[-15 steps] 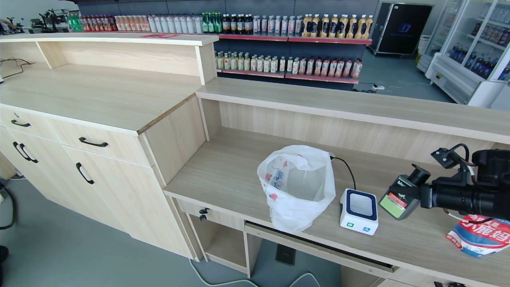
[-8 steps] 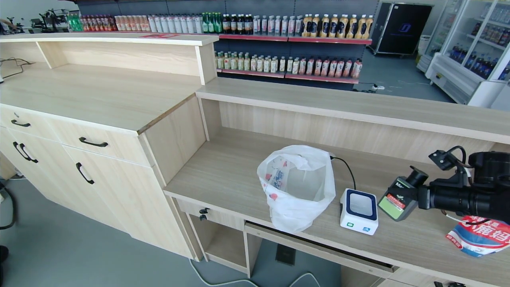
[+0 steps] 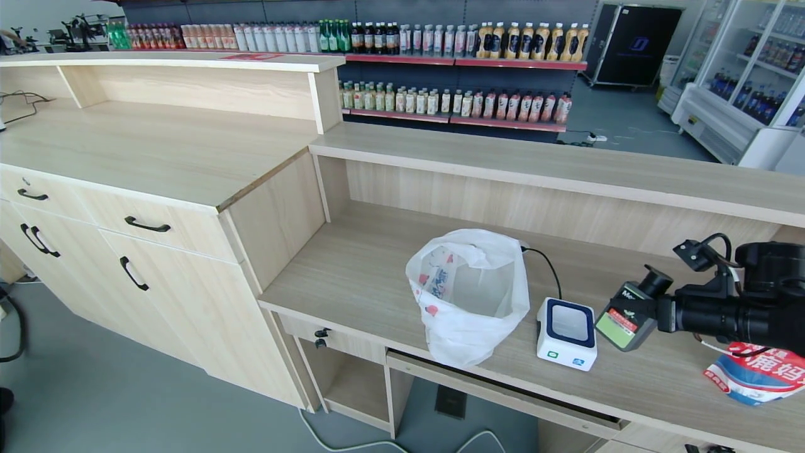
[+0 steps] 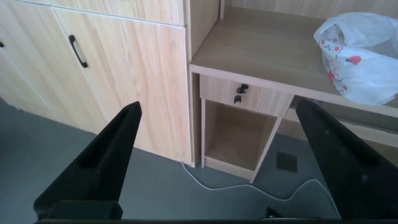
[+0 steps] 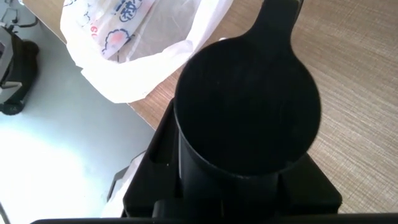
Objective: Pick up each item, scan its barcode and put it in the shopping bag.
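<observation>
My right gripper [image 3: 657, 309] is shut on a dark bottle [image 3: 626, 314] with a green and red label, held tilted just above the counter. The bottle hangs close to the right of the white barcode scanner [image 3: 567, 333], whose dark window faces up. Left of the scanner stands the white plastic shopping bag [image 3: 468, 296], its mouth open. In the right wrist view the black bottle [image 5: 249, 112] hides the fingers, and the bag [image 5: 137, 50] lies beyond it. My left gripper [image 4: 214, 168] is open and holds nothing, raised in front of the counter, with the bag [image 4: 364, 50] farther off.
A red, white and blue snack pouch [image 3: 758, 371] lies on the wooden counter [image 3: 365, 277] at the far right, under my right arm. A raised ledge [image 3: 534, 157] runs behind the counter. A black cable [image 3: 547, 264] leads from the scanner behind the bag. A taller cabinet [image 3: 157, 157] stands to the left.
My right gripper has barely moved with the bottle. The bag, scanner and pouch have not moved.
</observation>
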Motion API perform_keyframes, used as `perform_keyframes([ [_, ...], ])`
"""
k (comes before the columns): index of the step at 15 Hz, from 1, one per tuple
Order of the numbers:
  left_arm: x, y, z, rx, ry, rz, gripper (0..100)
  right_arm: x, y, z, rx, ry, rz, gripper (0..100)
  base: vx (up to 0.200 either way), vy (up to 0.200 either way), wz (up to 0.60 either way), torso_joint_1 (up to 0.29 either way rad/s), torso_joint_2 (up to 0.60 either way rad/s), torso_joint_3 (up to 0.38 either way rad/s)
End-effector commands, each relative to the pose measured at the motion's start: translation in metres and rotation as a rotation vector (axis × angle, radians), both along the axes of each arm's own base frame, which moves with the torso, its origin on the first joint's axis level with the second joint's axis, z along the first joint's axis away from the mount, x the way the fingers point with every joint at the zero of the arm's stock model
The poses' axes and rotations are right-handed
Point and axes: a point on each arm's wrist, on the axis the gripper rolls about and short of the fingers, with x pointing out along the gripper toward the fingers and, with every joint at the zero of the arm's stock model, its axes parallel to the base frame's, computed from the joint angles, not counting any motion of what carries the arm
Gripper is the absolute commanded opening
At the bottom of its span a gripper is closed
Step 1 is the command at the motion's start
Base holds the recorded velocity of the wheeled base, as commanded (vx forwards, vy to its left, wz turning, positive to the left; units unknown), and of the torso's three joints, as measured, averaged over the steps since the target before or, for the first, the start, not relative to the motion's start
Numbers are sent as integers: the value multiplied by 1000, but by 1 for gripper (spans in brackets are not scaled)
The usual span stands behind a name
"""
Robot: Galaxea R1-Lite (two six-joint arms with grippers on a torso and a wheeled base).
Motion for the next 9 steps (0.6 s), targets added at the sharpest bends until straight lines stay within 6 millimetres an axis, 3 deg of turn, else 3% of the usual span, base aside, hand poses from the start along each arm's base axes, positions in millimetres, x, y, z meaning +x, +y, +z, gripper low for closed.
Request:
perform_keyframes([
  [1,0,0,0,0,0,0,100,0,0,0,0,0,1,0,0,0,0,0,0,0],
  [9,0,0,0,0,0,0,100,3,1,0,10,-21,2,0,0,0,0,0,0,0],
])
